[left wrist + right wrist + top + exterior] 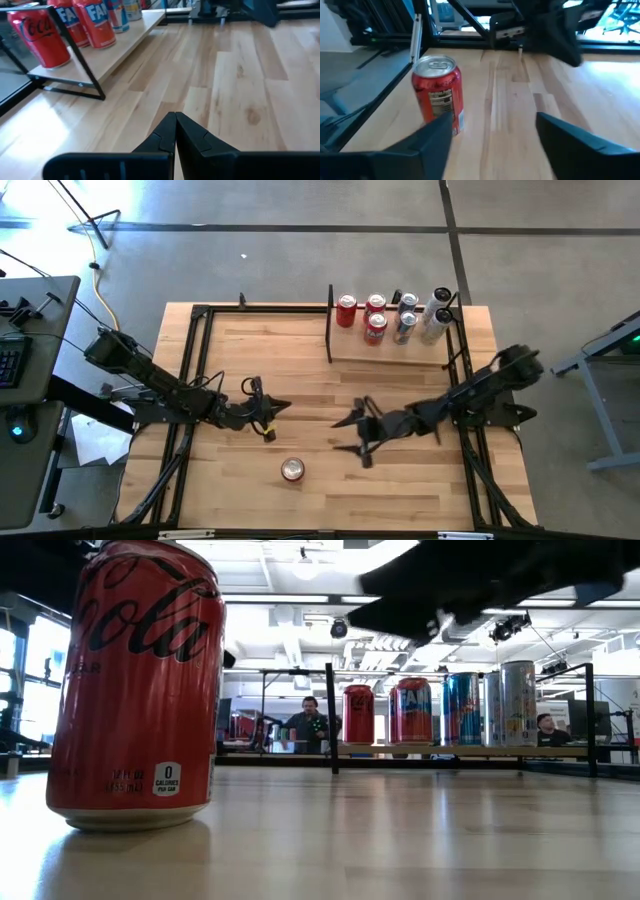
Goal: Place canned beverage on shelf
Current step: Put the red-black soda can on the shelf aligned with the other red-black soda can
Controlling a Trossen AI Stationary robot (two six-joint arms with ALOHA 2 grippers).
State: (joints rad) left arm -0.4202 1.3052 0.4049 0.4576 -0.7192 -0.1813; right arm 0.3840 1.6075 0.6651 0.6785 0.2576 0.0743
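Note:
A red cola can (292, 470) stands upright on its base on the table near the front edge; it also shows in the low view (138, 690) and the right wrist view (439, 92). The shelf (395, 352), a light-wood ledge with black bars and a black divider (330, 325), stands at the far right and holds several cans (375, 328). My right gripper (352, 435) is open, above the table to the right of the red can. My left gripper (272, 418) is shut and empty, left of centre.
Black metal rails (195, 380) run along the table's left, far and right sides. The shelf's cans also show in the low view (412, 710) and the left wrist view (90, 22). People sit in the room behind the table (312, 720).

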